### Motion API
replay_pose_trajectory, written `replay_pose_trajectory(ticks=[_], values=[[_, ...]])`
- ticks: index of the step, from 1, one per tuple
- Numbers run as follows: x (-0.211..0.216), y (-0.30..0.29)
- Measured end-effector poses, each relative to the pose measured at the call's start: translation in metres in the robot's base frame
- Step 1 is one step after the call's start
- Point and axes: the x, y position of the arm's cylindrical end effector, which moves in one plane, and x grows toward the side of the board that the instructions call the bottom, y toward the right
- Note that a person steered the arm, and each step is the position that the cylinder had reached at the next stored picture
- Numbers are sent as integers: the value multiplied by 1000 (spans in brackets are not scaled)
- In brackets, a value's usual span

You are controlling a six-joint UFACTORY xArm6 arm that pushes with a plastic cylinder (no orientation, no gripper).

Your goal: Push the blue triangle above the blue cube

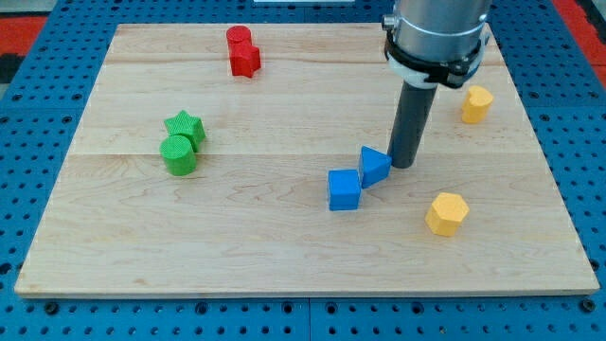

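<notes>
Wooden board (284, 256) on a blue pegboard base (28, 38). View's left: green star (185, 126) with green cylinder (178, 154) touching it just below, the pair well apart from everything else. Top, left of centre: red cylinder (239, 39) and a second red block (245, 60) right under it, touching; the second one's shape is hard to make out. Centre: blue cube (345, 188) sits low, blue triangle (375, 165) at its upper right corner, the two touching or nearly so, can't tell which. So the triangle is up-right of the cube, not straight above it. My tip (404, 166) is down on the board just beside the triangle's right side, at or very near contact; a gap can't be made out. The tool is a plain dark rod, nothing to open or close, holding nothing. Rod rises to a grey collar (437, 38) at the view's top. View's right: yellow hexagon (447, 213) below and right of the tip, near but apart. Another yellow block (476, 103) sits upper right near the board's right edge, roughly heart-shaped.
</notes>
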Motion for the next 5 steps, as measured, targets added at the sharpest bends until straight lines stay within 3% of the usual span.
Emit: replay_pose_trajectory(ticks=[5], values=[[11, -44]])
